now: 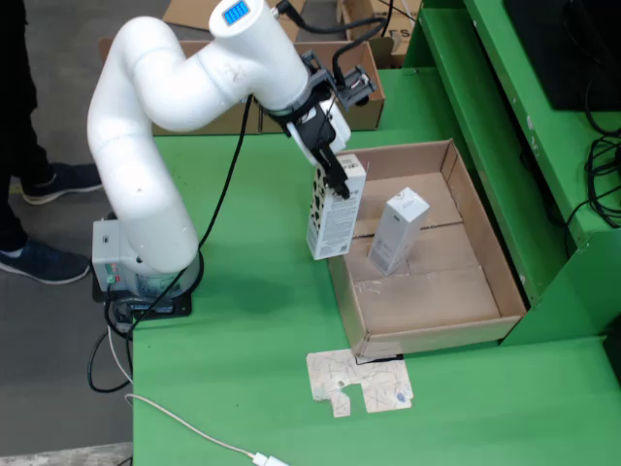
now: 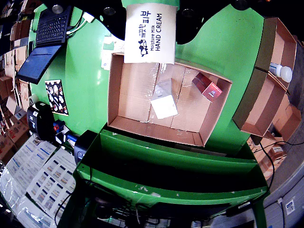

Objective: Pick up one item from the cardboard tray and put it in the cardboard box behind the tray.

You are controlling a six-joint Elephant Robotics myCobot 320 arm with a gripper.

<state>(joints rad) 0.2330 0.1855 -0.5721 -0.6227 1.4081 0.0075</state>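
Tool: tool [image 1: 335, 175] clamped on top end of hand cream carton [image 1: 336, 208]; fingers dark, hard to separate in fixed view, but closed against carton's upper edge.
Held item: white carton, hanging upright with slight tilt, lifted clear of table [image 1: 243, 340]; printed "Moisture Milk HAND CREAM" in riding view [image 2: 149, 31].
Position: in fixed view, just off left wall of cardboard tray [image 1: 466, 209], over green surface.
Why held so: top-end grip lets carton dangle long-axis down, likely for clean clearance over tray wall.
Left in tray: 1 white carton [image 1: 397, 231] standing upright near middle in fixed view; small red box [image 2: 207, 87] visible in riding view only.
Destination: cardboard box [image 1: 361, 92] beyond tray, partly hidden by arm; contents not readable.
Stage: pick looks done, transfer to box not yet made.
Stray: flattened printed card [image 1: 359, 382] lying on table in front of tray.
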